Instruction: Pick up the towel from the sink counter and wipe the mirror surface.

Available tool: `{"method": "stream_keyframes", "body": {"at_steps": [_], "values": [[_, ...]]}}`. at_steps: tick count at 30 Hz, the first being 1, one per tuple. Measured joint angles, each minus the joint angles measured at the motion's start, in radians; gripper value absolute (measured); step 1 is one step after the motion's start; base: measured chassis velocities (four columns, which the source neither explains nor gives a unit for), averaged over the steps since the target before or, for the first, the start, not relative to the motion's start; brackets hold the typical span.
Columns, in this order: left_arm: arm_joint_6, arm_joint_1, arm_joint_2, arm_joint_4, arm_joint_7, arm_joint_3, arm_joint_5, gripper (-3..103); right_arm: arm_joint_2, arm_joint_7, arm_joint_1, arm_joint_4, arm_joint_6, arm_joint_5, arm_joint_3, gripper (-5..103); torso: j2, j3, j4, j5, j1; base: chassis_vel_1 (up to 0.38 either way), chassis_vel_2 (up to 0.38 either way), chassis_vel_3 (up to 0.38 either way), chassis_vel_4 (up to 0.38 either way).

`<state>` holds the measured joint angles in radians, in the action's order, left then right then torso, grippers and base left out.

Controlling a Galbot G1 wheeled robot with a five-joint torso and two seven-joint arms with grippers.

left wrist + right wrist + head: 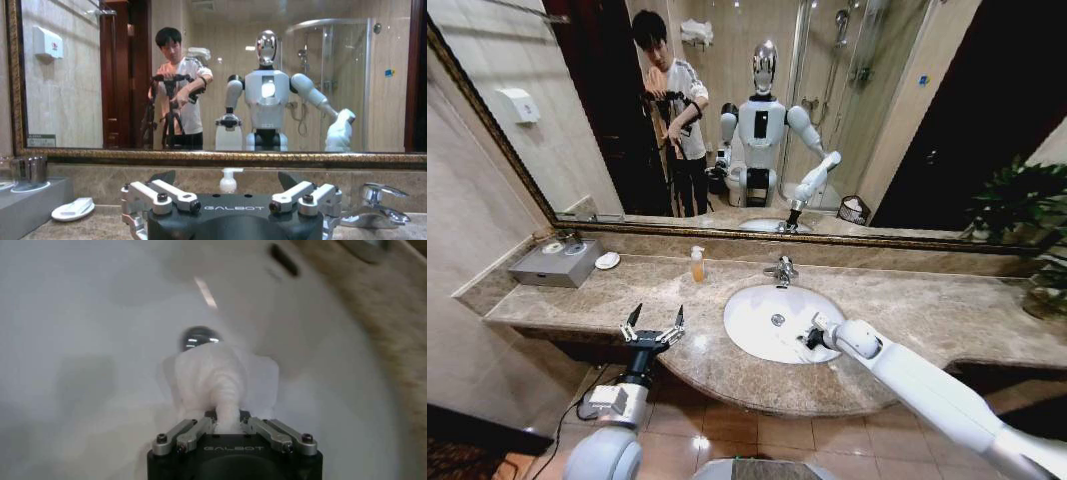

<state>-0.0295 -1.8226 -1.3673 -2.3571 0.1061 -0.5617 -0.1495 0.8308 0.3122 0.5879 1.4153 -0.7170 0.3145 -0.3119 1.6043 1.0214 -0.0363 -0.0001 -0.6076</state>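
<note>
Between your right gripper (227, 421) fingers sits a pinched fold of the towel (223, 377) — soft, light, limp — draping ahead over the basin (87, 340) drain. Your hold looks small; a deeper bunch would be surer. Left gripper (653, 327) hangs spread, idle.

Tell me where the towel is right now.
The towel is inside the white basin, pinched by the right gripper near the chrome drain.

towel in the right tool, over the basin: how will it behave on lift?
Likely floppy: the towel bunches into soft folds where the right tool pinches it. Probably light, hanging from that pinch. It may drag on the white basin and shift.
</note>
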Motion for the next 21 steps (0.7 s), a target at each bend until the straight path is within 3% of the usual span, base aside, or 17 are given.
{"method": "stream_keyframes", "body": {"at_steps": [6, 16, 21], "values": [[0.0, 0.0, 0.0, 0.0, 0.0, 0.0, 0.0, 100, 0.016, 0.021, -0.056, -0.085, 0.014, -0.004, -0.017, 13, 0.0, 0.0, 0.0001, 0.0002, 0.0, 0.0, 0.0, 0.0, 0.0], [0.0, 0.0, 0.0, 0.0, 0.0, 0.0, 0.0, 100, -0.073, 0.001, 0.09, 0.169, -0.011, 0.026, -0.029, 13, 0.0, 0.0, 0.0007, 0.0, 0.0, 0.0, 0.0, 0.0, 0.0], [0.0, 0.0, 0.0, 0.0, 0.0, 0.0, 0.0, 100, -0.048, -0.009, 0.053, 0.114, -0.012, 0.041, -0.031, 13, 0.0, 0.0, 0.0003, 0.0004, 0.0, 0.0, 0.0, 0.0, 0.0]]}}
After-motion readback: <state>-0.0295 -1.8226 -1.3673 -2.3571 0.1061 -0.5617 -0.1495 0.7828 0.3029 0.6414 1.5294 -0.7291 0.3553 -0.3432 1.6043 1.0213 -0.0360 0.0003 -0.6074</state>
